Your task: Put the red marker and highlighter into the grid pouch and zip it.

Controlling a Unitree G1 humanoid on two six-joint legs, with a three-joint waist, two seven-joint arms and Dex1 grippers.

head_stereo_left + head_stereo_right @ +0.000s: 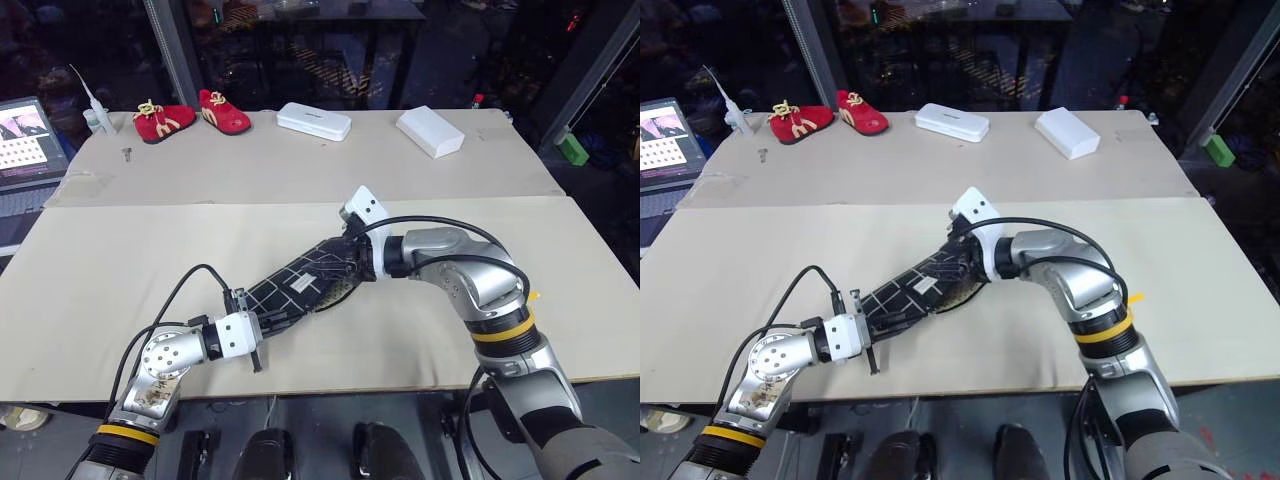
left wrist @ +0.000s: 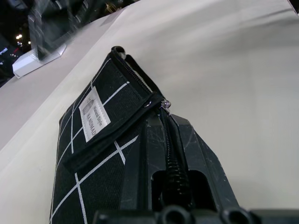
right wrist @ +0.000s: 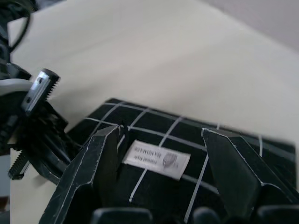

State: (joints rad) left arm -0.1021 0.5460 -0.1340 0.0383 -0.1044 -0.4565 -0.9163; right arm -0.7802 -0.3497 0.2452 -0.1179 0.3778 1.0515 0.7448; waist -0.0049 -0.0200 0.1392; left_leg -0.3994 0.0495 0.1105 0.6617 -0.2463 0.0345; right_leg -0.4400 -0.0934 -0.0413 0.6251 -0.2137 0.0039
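Holding the grid pouch [image 1: 298, 286] above the table [image 1: 120, 260] by its near end, the left gripper [image 1: 262, 322] is clamped shut while the right gripper [image 3: 161, 154], fingers apart, straddles its labelled far end; zipping appears unfinished, contents hidden.

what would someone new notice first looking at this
The black grid pouch in the middle of the near table, stretched between both arms: the left claw is shut on its near end, and the right claw stands open over its far end, a finger on each side of the white label. After that, the red shoes at the far left of the back table, with two white boxes to their right.
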